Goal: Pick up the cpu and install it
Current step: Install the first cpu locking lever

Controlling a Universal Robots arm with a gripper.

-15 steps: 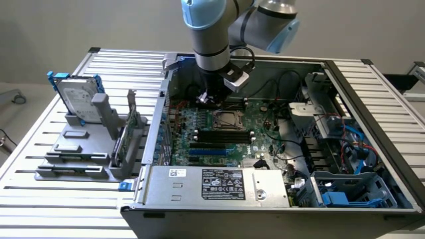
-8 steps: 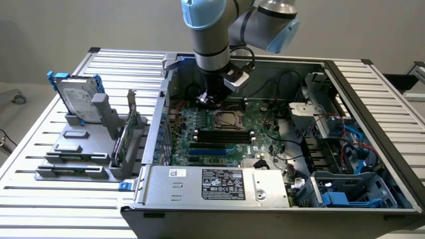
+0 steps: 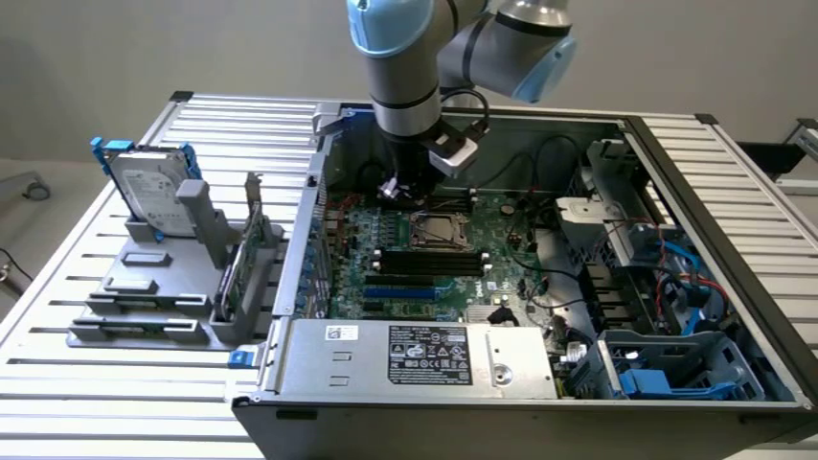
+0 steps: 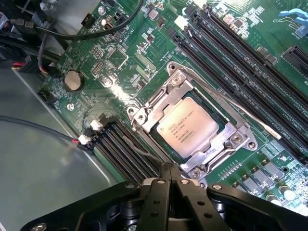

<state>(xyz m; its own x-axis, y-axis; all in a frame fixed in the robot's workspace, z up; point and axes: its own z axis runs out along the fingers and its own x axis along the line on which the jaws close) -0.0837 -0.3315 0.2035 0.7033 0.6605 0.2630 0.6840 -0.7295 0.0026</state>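
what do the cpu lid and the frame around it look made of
cpu: likely a metal lid, dull matte silver, with dark print on top. socket frame: bare metal, probably steel, brighter and glossier, with glints along its edges.

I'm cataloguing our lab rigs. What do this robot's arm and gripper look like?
The arm is a grey metal tube with rounded light-blue joint caps; a black cable loops by its wrist. The gripper is black, its linkage plates studded with silver screws, tapering to slim jaws.

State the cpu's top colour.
The cpu is dull silver with dark print; clearest in the wrist view.
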